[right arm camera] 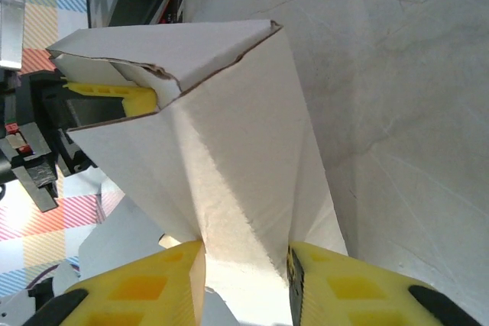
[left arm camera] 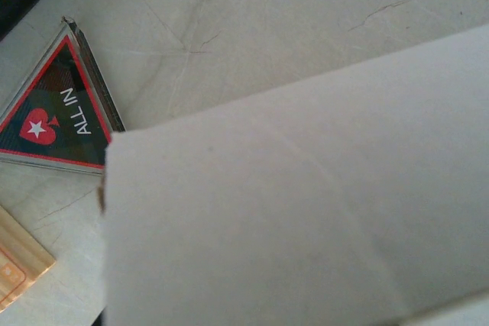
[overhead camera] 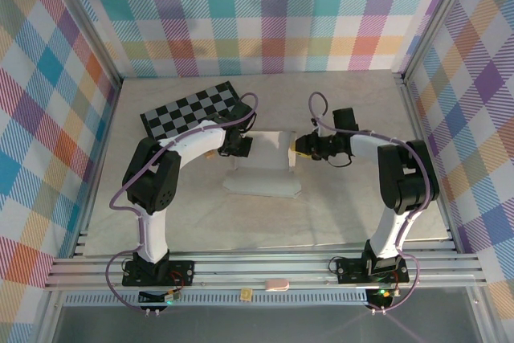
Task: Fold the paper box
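The paper box [overhead camera: 265, 158], white cardboard and partly formed, stands mid-table with a flap [overhead camera: 263, 185] lying flat toward me. My left gripper [overhead camera: 241, 147] is at its left end. In the left wrist view a white panel [left arm camera: 306, 204] hides the jaws. From the right wrist view one yellow finger of the left gripper [right arm camera: 114, 95] sits tucked under the far end flap, shut on the wall there. My right gripper [overhead camera: 295, 149] [right arm camera: 243, 276] is partly open at the box's near end [right arm camera: 229, 158], with a yellow pad on each side of the creased cardboard.
A black-and-grey checkered board [overhead camera: 193, 110] lies behind the left arm. A triangular "ALL IN" card [left arm camera: 53, 116] and a tan ridged piece [left arm camera: 19, 265] rest on the table beside the box. Plaid walls [overhead camera: 48, 102] close in the left, right and back.
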